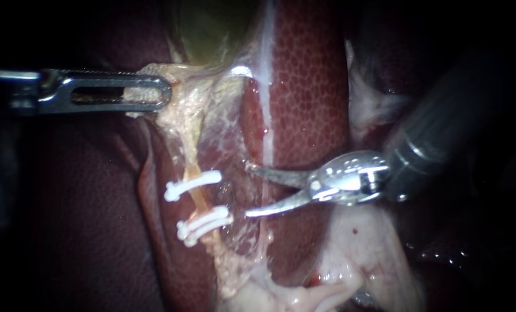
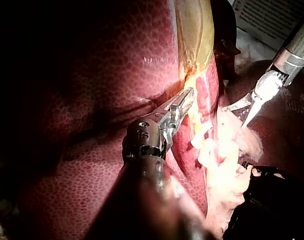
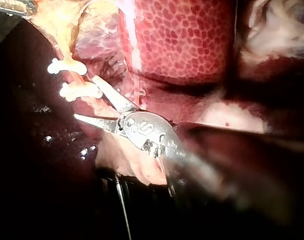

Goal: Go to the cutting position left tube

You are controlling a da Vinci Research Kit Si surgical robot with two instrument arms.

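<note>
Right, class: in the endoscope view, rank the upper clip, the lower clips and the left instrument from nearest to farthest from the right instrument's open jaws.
1 and 2. Upper clip and lower clips, on the tube just left of the right instrument: too close to call.
3. Left instrument, far up-left, jaws shut on pale tissue.

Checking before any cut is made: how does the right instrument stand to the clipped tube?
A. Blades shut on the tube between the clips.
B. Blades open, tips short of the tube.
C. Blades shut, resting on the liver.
B: the endoscope view shows a gap between the blades of the right instrument, their tips short of the tube and its clips.
</note>
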